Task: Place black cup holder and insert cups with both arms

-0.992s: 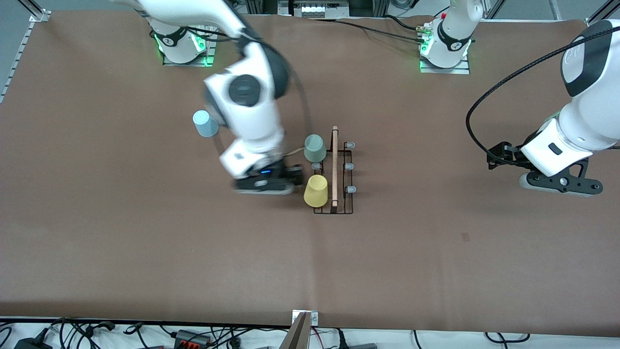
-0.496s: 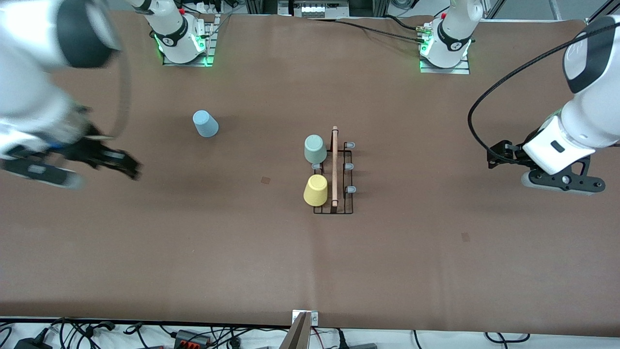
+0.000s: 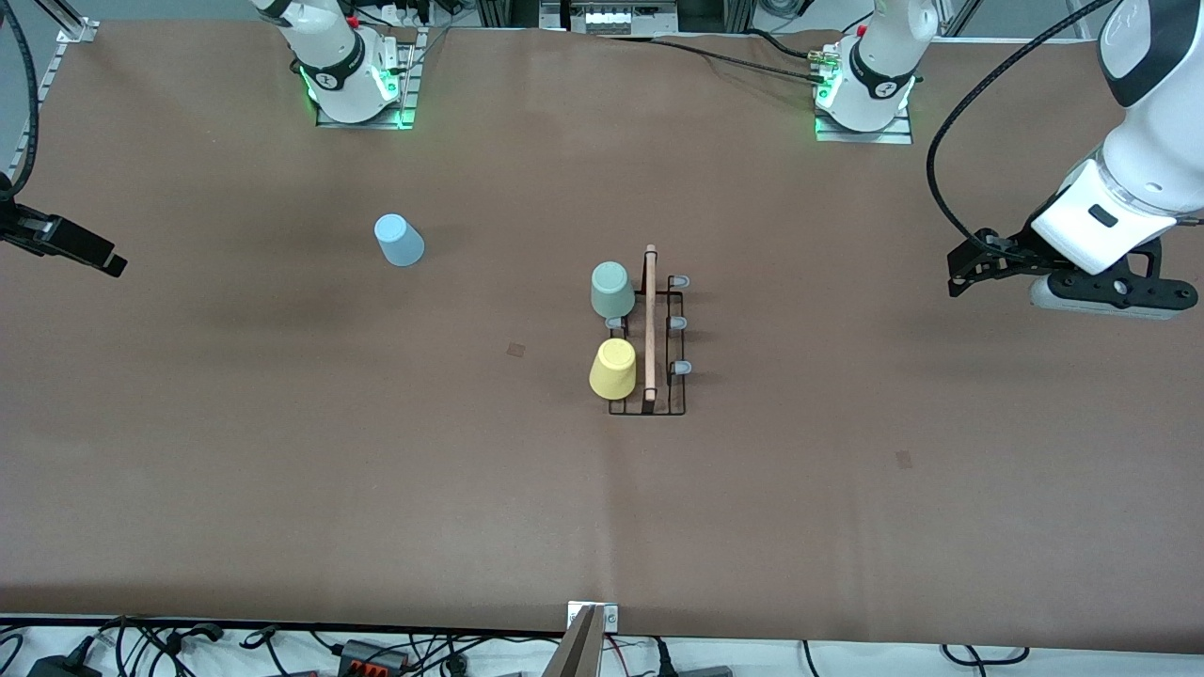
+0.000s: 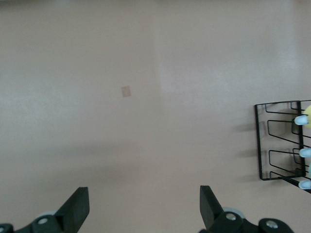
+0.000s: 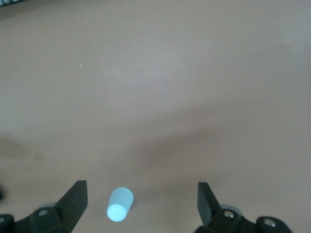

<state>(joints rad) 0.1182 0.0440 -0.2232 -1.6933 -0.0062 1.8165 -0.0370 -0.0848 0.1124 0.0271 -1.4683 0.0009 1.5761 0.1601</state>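
Note:
The black cup holder (image 3: 673,406) stands mid-table, its wooden rod (image 3: 650,320) on top. The pale mint green cup (image 3: 611,289) and the yellow cup (image 3: 613,369) sit upside down on pegs on the side toward the right arm's end. The light blue cup (image 3: 399,240) stands upside down on the table, apart, toward the right arm's end. My right gripper (image 3: 94,254) is open and empty over the table's edge at its end; its wrist view (image 5: 142,206) shows the blue cup (image 5: 120,204) far below. My left gripper (image 3: 964,268) is open and empty over bare table; its wrist view (image 4: 144,208) shows the holder (image 4: 279,141).
Small square marks lie on the brown table, one beside the holder (image 3: 515,349) and one nearer the front camera (image 3: 904,459). The arm bases (image 3: 353,80) (image 3: 865,94) stand at the table's back edge. Cables (image 3: 376,649) run along the front edge.
My right arm has swung away from the holder to its end of the table, leaving the yellow cup on its peg. My left gripper has shifted slightly toward its base.

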